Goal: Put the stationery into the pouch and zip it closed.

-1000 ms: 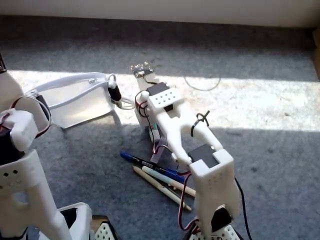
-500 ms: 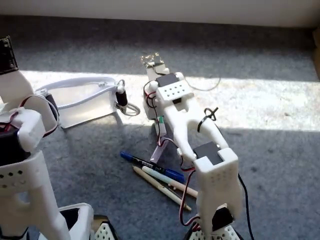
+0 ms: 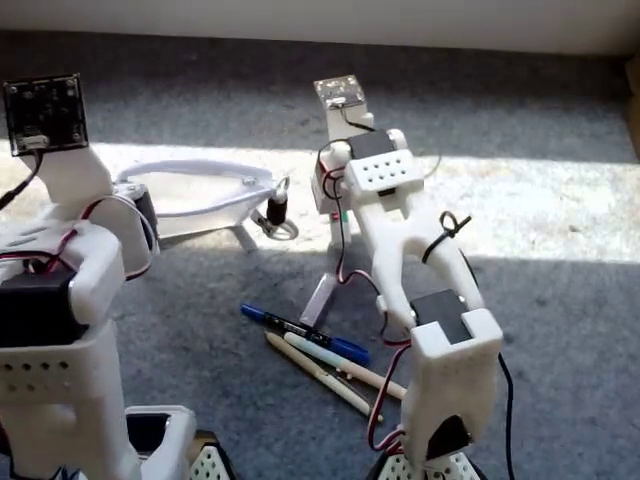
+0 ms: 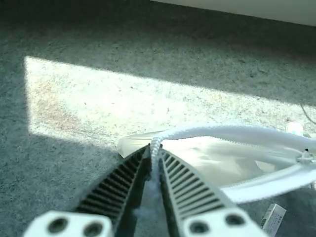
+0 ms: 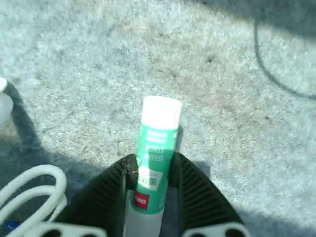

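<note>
The pens near the front haven't budged. In the last second, though, the right hand has lifted and swung toward the far edge, its fingers squeezed in on the glue stick with the white end poking out. Further back, the left hand is pinched tight on the zipper end of the pouch and has dragged it from the far left toward the middle, mouth stretched open. I'd guess the glue goes in next, though it looks beside the opening rather than over it, hard to tell.
</note>
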Robot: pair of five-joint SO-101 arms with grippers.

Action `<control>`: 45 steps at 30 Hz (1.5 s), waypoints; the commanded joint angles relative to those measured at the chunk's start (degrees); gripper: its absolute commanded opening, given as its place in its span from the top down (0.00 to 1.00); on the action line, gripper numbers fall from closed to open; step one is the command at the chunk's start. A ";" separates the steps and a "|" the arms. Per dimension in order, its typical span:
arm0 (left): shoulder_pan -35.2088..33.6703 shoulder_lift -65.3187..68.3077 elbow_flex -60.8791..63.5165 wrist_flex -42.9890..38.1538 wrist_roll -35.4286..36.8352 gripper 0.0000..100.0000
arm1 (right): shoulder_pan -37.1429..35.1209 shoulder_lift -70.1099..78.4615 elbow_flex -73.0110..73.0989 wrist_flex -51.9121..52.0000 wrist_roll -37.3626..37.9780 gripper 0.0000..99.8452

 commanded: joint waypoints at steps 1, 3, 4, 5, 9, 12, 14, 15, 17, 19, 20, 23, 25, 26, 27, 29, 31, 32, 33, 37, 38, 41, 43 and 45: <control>4.53 -3.56 1.36 -0.18 0.44 0.99 | 1.45 -4.18 -1.19 -0.22 0.18 0.99; 5.76 -5.32 3.38 -1.93 0.35 0.99 | 1.63 -4.09 -1.10 -0.66 0.18 0.99; 6.29 -5.76 4.79 -3.16 0.26 0.99 | 1.80 -4.18 -0.84 -1.63 0.18 0.99; 6.81 -5.76 6.02 -4.40 0.26 0.99 | 1.89 -4.18 -0.66 -2.42 0.18 0.99; 9.71 -6.11 8.13 -6.33 0.44 0.99 | 1.89 -3.91 -0.57 -3.47 0.09 0.99; 11.74 -6.20 7.60 -6.24 0.62 0.99 | 1.98 -4.00 -0.57 -3.47 0.09 0.99; 12.35 -6.20 7.43 -6.24 0.88 0.99 | 1.98 -3.91 -0.57 -3.47 0.09 0.99; 12.35 -6.20 7.43 -6.24 1.93 0.99 | 1.98 -3.91 -0.57 -3.47 0.09 0.99; 12.09 -6.20 7.34 -6.33 2.99 0.99 | 2.07 -3.91 -0.57 -3.47 0.09 0.99; 12.09 -6.29 7.34 -6.33 3.25 0.99 | 2.68 -3.91 -0.57 -3.56 0.09 0.99; 12.09 -6.90 7.34 -6.33 3.25 0.99 | 2.86 -3.91 -0.57 -4.26 0.09 0.99; 12.18 -10.68 7.78 -6.77 3.25 0.99 | 3.82 -3.91 -0.57 -5.23 0.09 0.99; 12.26 -14.46 8.13 -6.77 3.16 0.99 | 4.09 -3.91 -0.57 -5.58 -0.97 0.99; 12.26 -16.31 8.84 -6.77 3.16 0.99 | 4.09 -3.91 -0.57 -5.58 -2.20 0.99; 12.26 -18.15 9.80 -7.47 3.16 0.99 | 4.09 -3.91 -0.57 -5.76 -3.08 0.99; 12.26 -21.58 13.14 -9.85 3.16 0.99 | 4.09 -3.82 -0.48 -5.85 -3.60 0.99; 12.35 -24.40 16.84 -12.66 3.16 0.99 | 4.09 -3.82 0.31 -5.93 -3.69 0.99; 12.35 -25.45 18.42 -13.71 3.16 0.99 | 4.09 -3.82 0.57 -5.93 -3.69 0.99; 12.53 -26.33 19.47 -14.51 3.16 0.99 | 4.09 -3.82 0.57 -5.93 -3.78 0.99; 14.55 -27.30 21.49 -15.03 3.08 0.99 | 4.09 -3.82 0.75 -5.93 -3.78 0.99; 14.46 -27.30 21.58 -14.95 3.08 0.99 | 4.09 -3.82 0.75 -5.93 -3.78 0.99; 14.46 -27.21 21.58 -14.86 2.02 0.99 | 4.09 -3.91 1.10 -6.99 -3.78 0.99; 14.46 -27.21 21.67 -14.86 1.32 0.99 | 4.09 -3.91 1.27 -8.04 -3.78 0.99; 14.46 -27.21 21.67 -14.86 1.23 0.99 | 4.18 -3.82 1.27 -8.22 -3.78 0.99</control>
